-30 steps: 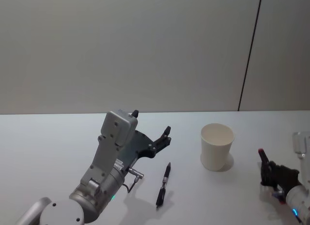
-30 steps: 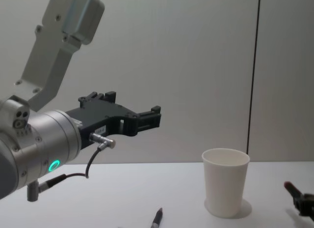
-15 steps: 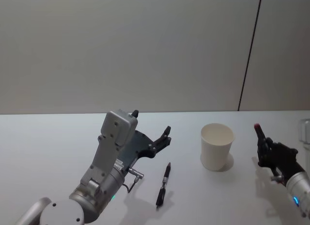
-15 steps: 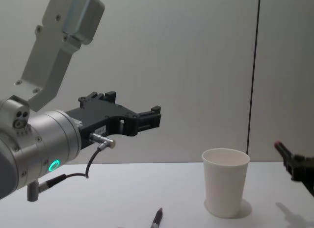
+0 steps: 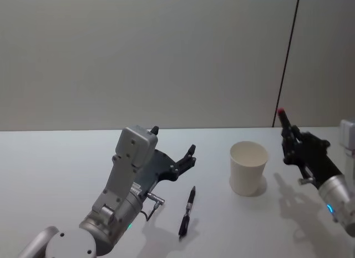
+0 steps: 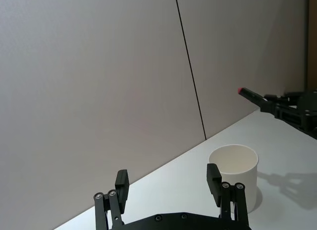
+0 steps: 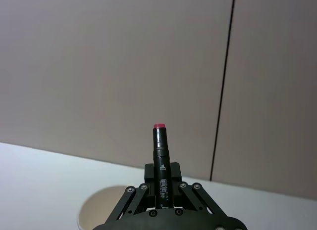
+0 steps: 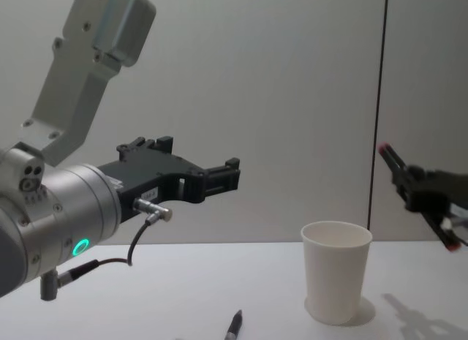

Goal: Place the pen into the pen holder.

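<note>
The right claw (image 5: 293, 142) was up in the air, above the table (image 5: 55, 158) and just to the right of the paper cup (image 5: 249, 168). Its black metal fingers were squeezed shut around a thin, round black pen (image 5: 284, 122). The pen stuck up and leaned a little toward the cup, with its small red tip on top. From the right wrist camera, the pen (image 7: 161, 161) stood straight out of the claw (image 7: 162, 184), and the cup's round rim (image 7: 99, 205) lay below it.

The cup was plain white paper, wider at the top than at the bottom, with a rolled edge. It stood upright on the smooth, pale table.

The left claw (image 5: 173, 140) hung over the table to the left of the cup. Its two black fingers were spread wide apart with nothing between them.

A second pen (image 5: 187, 211), dark and skinny, lay flat on the table between the left claw and the cup, touching neither.
</note>
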